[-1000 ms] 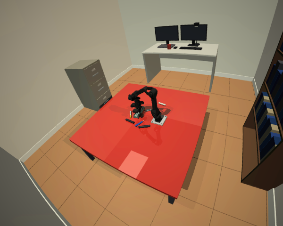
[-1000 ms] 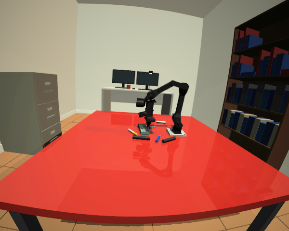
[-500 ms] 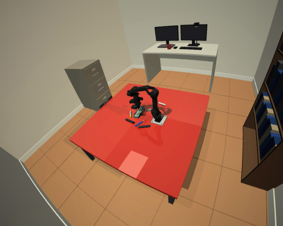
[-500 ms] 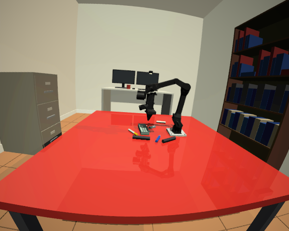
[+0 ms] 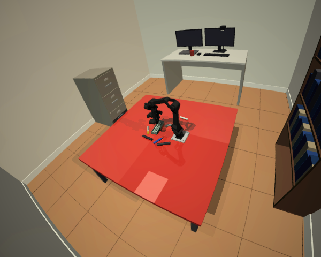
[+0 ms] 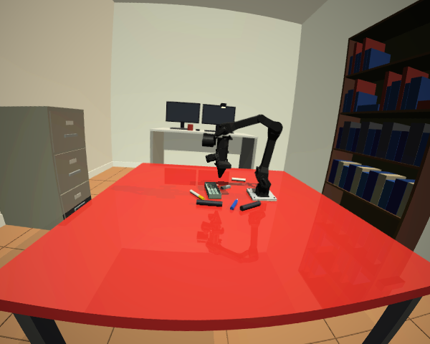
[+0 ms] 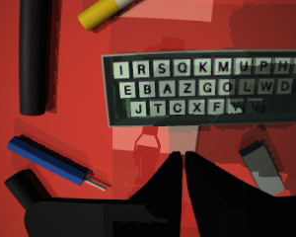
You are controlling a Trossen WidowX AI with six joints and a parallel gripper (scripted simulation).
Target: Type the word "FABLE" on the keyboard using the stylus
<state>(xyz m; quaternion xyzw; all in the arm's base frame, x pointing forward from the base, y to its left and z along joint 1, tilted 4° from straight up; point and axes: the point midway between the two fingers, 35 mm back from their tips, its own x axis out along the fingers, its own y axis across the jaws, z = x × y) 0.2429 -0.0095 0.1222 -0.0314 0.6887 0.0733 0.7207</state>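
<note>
The grey-green keyboard lies on the red desk. In the wrist view its F key is in the bottom row; E, B, A and L are in the middle row. Shadow darkens L and the bottom row's right end. A blue pen-like stylus with a thin metal tip lies on the desk, at the left in the wrist view. My gripper points down above the desk by the keyboard. Its fingertips are nearly together, with nothing visible between them.
Two black cylinders and a yellow-and-white marker lie near the keyboard. A grey block lies beside it, and a white stick lies farther back.
</note>
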